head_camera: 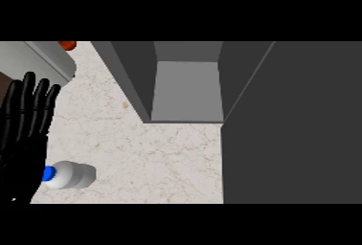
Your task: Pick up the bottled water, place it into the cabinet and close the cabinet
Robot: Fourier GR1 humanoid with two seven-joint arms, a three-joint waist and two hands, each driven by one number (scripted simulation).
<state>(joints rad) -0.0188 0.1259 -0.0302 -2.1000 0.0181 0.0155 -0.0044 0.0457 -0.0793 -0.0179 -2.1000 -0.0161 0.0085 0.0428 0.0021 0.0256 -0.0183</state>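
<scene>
At 9 o'clock, along the view's edge, your left hand (pixel 25 129) is released: fingers straight, pointing up, holding nothing. Just right of it, at about 8 o'clock, the bottled water (pixel 73 175) stands upright on the counter (pixel 163 158). Its blue cap (pixel 50 173) sits right against the hand; you cannot tell whether they touch.

At 11 o'clock sit a grey rounded unit (pixel 42 60) and, beyond it, a small orange thing (pixel 67 45), both well apart from the bottle. At 12 o'clock the cabinet (pixel 185 91) stands open with no bottle inside. The broad dark panel (pixel 297 124) from 1 to 5 o'clock looks to be its door, swung out. Your right hand is not in view.

By my reading, 0 of the 3 steps are done: the bottle is not yet picked up, not stowed, and the cabinet is not closed. Only bare counter lies between bottle and opening. Mind the cabinet's left wall as you carry the bottle in. The open door likely blocks any approach from 3 o'clock.
</scene>
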